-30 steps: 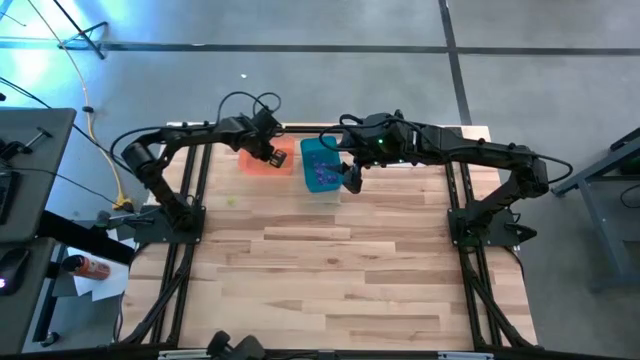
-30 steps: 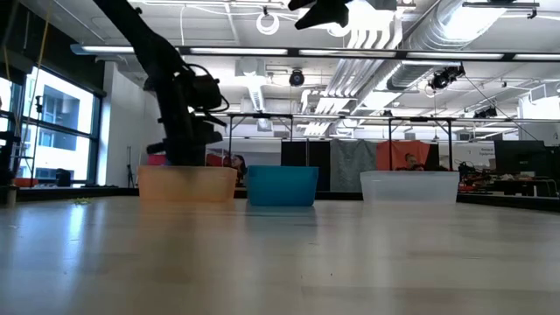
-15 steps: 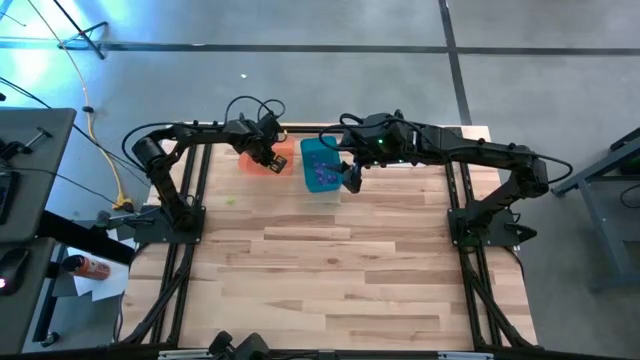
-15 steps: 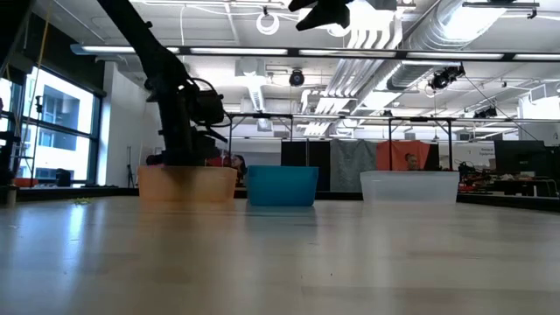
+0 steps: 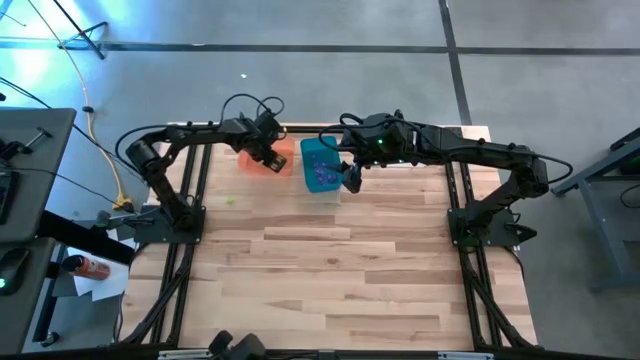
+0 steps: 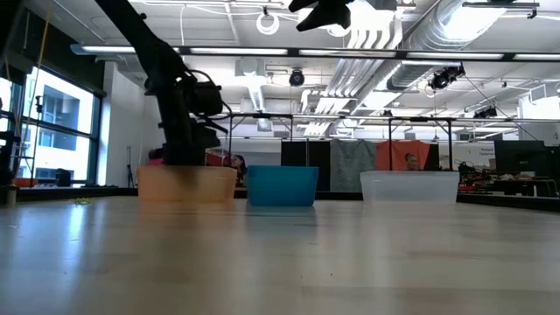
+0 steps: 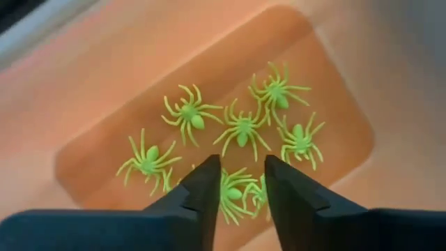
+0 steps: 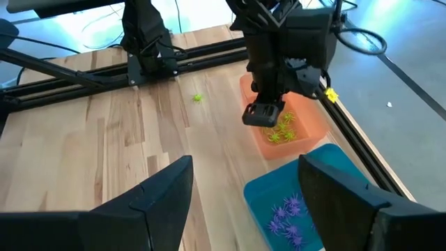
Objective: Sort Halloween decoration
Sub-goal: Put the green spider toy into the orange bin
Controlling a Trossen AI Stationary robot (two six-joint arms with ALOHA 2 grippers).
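The high view looks straight down on the whole table [image 5: 330, 250]. The low view sits at tabletop height, looking level across to the far bins and room. The left wrist view looks closely down into the orange bin [image 7: 209, 90]. The right wrist view, from farther off, shares that bin.

No text, label, brand, number or sign can be read in any of the 4 views. The bins, the wooden table top, the dark arms and the room behind carry no legible marking
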